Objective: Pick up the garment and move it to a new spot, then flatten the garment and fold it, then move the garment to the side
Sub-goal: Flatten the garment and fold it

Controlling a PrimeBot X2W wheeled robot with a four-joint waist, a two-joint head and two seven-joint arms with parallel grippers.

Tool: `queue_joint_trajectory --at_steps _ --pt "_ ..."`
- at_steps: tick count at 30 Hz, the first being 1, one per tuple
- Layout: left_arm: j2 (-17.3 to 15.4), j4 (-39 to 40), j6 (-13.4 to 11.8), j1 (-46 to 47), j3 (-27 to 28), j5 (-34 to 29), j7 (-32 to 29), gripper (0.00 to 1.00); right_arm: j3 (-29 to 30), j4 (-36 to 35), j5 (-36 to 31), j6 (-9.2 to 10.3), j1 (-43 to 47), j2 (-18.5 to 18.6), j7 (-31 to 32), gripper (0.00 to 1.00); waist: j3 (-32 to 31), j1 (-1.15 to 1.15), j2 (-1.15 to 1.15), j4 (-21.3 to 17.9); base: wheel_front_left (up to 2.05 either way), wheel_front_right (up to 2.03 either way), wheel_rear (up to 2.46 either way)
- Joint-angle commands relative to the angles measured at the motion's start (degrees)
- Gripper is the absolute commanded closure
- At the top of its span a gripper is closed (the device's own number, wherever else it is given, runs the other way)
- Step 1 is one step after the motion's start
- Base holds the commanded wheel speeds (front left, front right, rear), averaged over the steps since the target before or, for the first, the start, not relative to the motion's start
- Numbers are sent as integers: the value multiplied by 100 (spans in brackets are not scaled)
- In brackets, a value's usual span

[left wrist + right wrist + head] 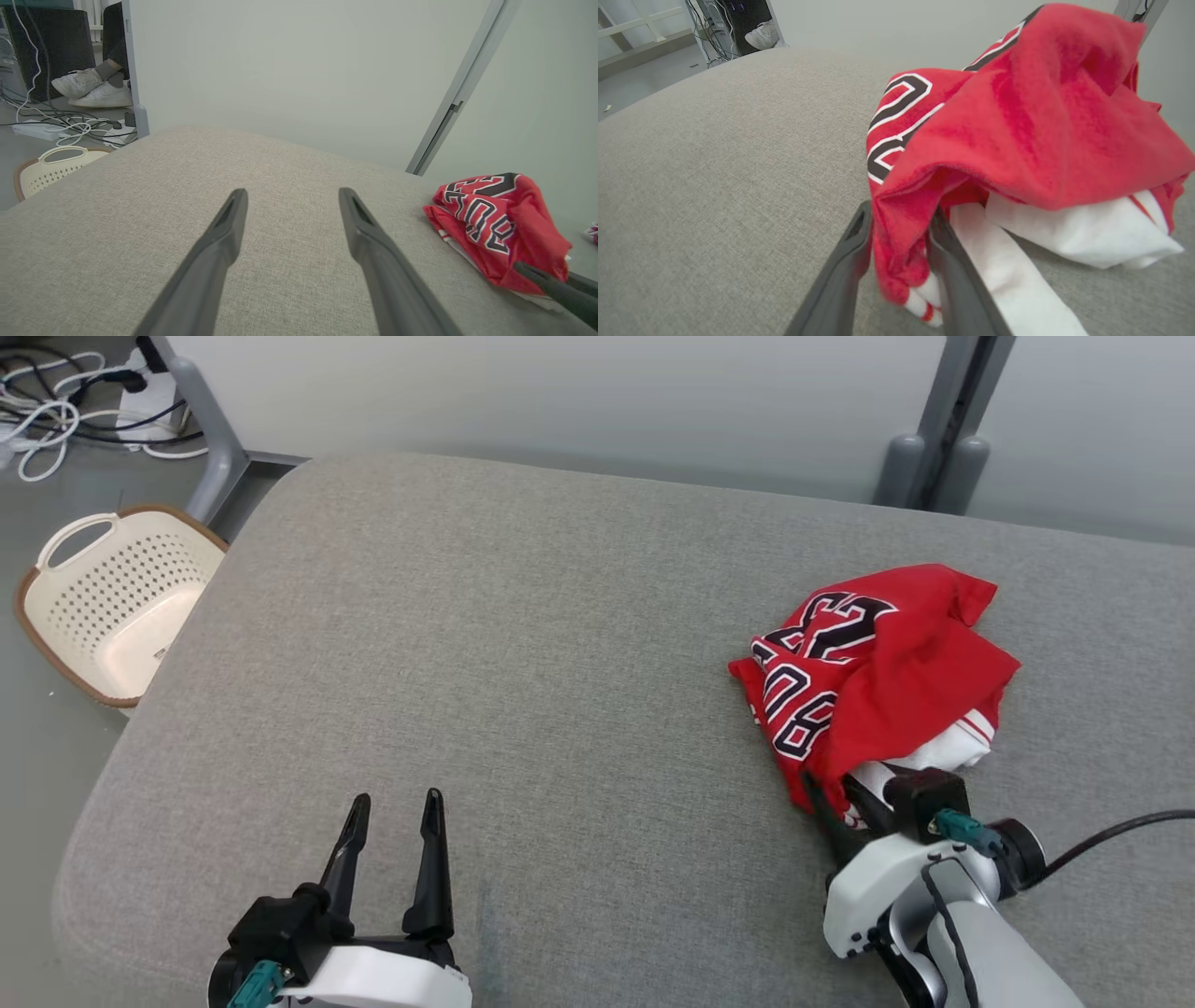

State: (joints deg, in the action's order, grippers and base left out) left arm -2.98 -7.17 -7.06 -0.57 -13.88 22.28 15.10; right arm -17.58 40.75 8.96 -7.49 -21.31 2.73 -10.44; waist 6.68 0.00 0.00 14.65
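Observation:
The garment (878, 681) is a red jersey with black, white-edged lettering and white trim, crumpled in a heap on the right of the grey cushioned surface (523, 644). My right gripper (831, 791) sits at the heap's near edge. In the right wrist view its fingers (850, 252) straddle a fold of the red garment (1017, 116), and the right gripper (899, 219) is closing but still half open. My left gripper (397, 800) stands open over bare cushion at the lower left, far from the jersey. In the left wrist view the left gripper (292, 193) holds nothing, and the garment (495, 224) lies to its right.
A cream perforated basket (112, 607) stands on the floor past the cushion's left edge, with cables and a power strip (56, 392) behind it. Grey posts (934, 448) and a pale wall panel line the far side. A person's shoes (93, 88) rest on the floor beyond.

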Motion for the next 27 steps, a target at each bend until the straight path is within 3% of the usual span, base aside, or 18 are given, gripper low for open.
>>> queue_joint_trajectory --at_steps 1,5,10,17,26,27 --pt "-9 16 3 117 18 37 9 0 -54 67 102 -1 -203 31 -89 100 68 0 0 171 0 0 0" --pt "-2 -6 6 129 45 40 9 0 -327 18 496 -1 -636 31 -192 100 90 0 0 255 0 0 0" --pt "0 -8 -35 148 -1 92 9 0 -800 -383 1559 -1 -1309 37 -328 100 102 0 0 297 0 0 0" --pt "0 -6 -51 208 -78 136 9 0 -989 -612 2469 -1 -2082 35 -466 100 142 0 0 366 0 0 0" --pt "-1 -7 -62 287 -154 201 9 0 -2000 71 2979 -1 -1928 37 -484 100 286 0 0 499 0 0 0" --pt "-1 -9 -65 298 -161 210 9 0 -2065 109 3039 -1 -1916 37 -485 96 302 0 0 506 0 0 0"
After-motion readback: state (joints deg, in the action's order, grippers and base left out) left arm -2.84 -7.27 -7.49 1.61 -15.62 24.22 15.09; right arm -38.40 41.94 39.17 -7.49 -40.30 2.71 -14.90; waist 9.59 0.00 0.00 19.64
